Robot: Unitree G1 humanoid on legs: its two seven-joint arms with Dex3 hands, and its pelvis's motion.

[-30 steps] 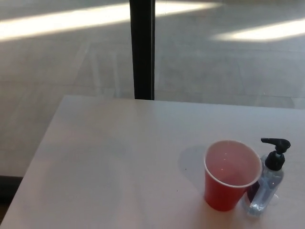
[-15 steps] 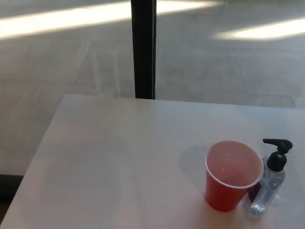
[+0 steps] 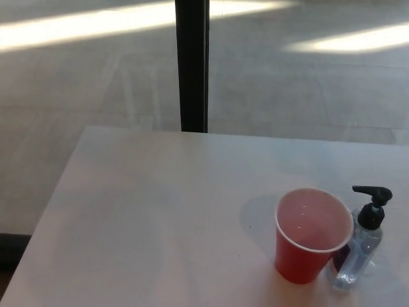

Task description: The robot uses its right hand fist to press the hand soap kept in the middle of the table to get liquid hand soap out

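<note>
**Soap bottle and red cup stand untouched; no robot hand in sight**

Set against the picture from half a second ago, nothing on the table has changed place: cup and bottle sit exactly where they sat. Against the picture from a full second ago, the whole scene lies a touch further right, post, table edge and objects alike, so the camera shifted and the things did not.

From left to right: the pale table point(image 3: 140, 211) is bare over its left and middle parts. Beyond its far edge a black post point(image 3: 192, 64) rises from the grey floor point(image 3: 70, 96), which bears bright bands of light. Toward the table's near right corner stands a red cup point(image 3: 311, 235), upright, its mouth open to the camera; its pinkish inside looks empty, though the very bottom is hard to make out. Just beside it on the right, touching or almost touching its wall, stands the hand soap point(image 3: 360, 243), a small clear bottle with a black pump on top, the spout pointing left toward the cup. A bluish liquid shows low in the bottle.

Neither the left nor the right hand shows anywhere, so how their fingers are set cannot be told.
</note>
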